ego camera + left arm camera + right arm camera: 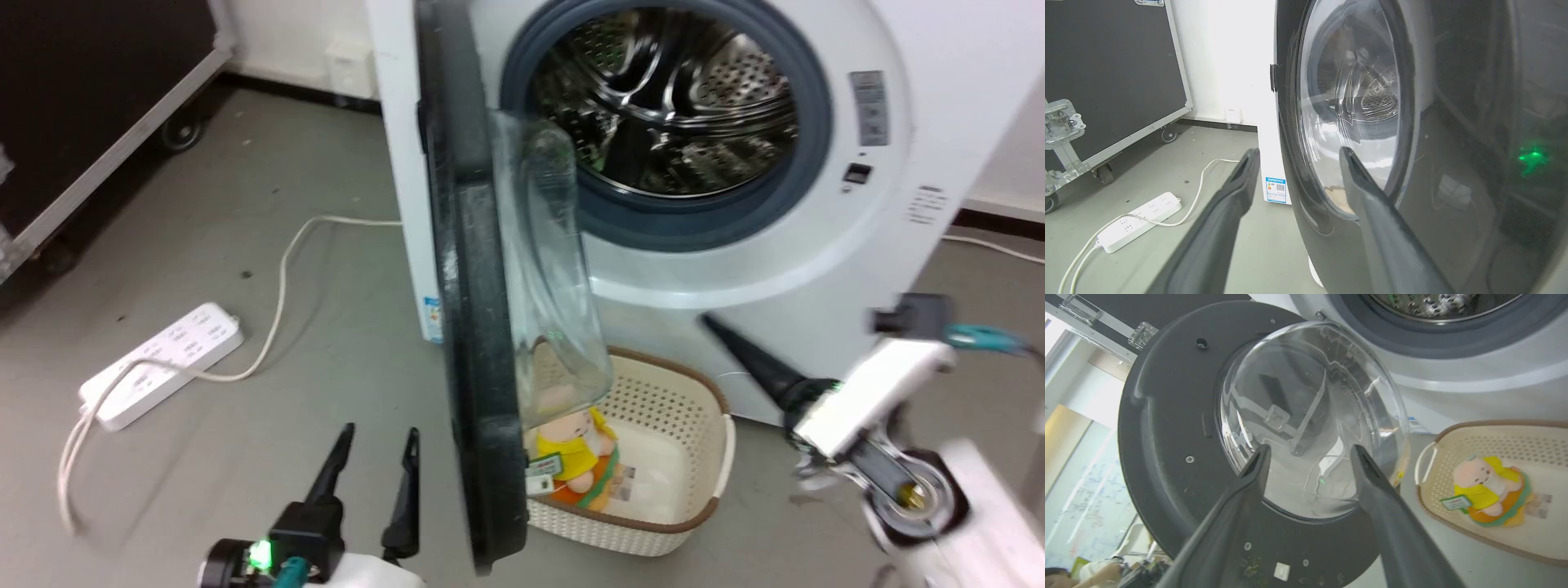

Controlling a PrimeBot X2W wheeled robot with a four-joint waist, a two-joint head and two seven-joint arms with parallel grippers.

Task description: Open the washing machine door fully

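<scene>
We count one washing machine (816, 269), its one door (478, 327) swung out edge-on toward us (drum (669, 90) bared). Two grippers: the left gripper (381, 430) beside the door's outer face, the right gripper (1311, 451) facing its glass, both spread, empty. One basket (678, 392) holding one plush toy (571, 445); one power strip (163, 359) on grey floor (269, 204), one black wheeled case (82, 98) by the white wall (277, 33).

Bright even light, reflections on the washing machine door (1355, 122) (head view's right motion-blurred)
</scene>
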